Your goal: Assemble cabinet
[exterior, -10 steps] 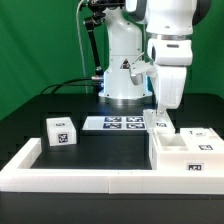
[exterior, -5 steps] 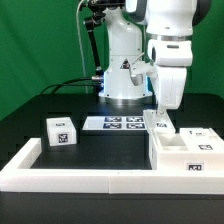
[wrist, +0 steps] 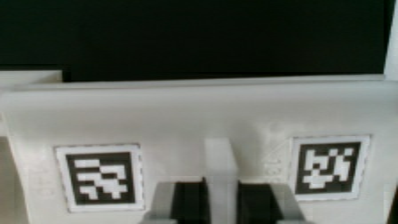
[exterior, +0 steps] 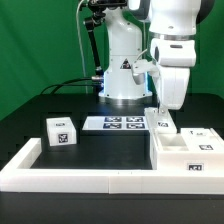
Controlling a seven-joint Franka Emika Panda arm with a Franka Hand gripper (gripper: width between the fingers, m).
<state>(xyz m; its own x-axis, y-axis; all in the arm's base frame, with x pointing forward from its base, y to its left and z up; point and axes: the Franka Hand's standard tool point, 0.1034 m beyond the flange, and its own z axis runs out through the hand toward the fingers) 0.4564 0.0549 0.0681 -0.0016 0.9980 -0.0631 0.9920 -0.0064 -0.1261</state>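
The white cabinet shell (exterior: pixel 185 152) with open square compartments stands at the exterior view's right, just inside the rail. My gripper (exterior: pixel 160 110) hangs straight down at the shell's far-left corner. In the wrist view the two dark fingers (wrist: pixel 178 205) stand close together around a raised rib of a white piece with two tags (wrist: pixel 214 120), and the gripper (wrist: pixel 219 205) looks shut on it. That piece shows under the gripper in the exterior view (exterior: pixel 162 123). A small white drawer block (exterior: pixel 60 131) with a tag lies at the exterior view's left.
The marker board (exterior: pixel 115 123) lies flat behind the middle of the black table. A long low white border rail (exterior: pixel 80 176) runs along the front and left. Another white tagged part (exterior: pixel 200 133) sits behind the shell. The robot base (exterior: pixel 122 75) stands at the back.
The arm and gripper have shifted very slightly toward the exterior view's right. Nothing else but the held white piece has moved.
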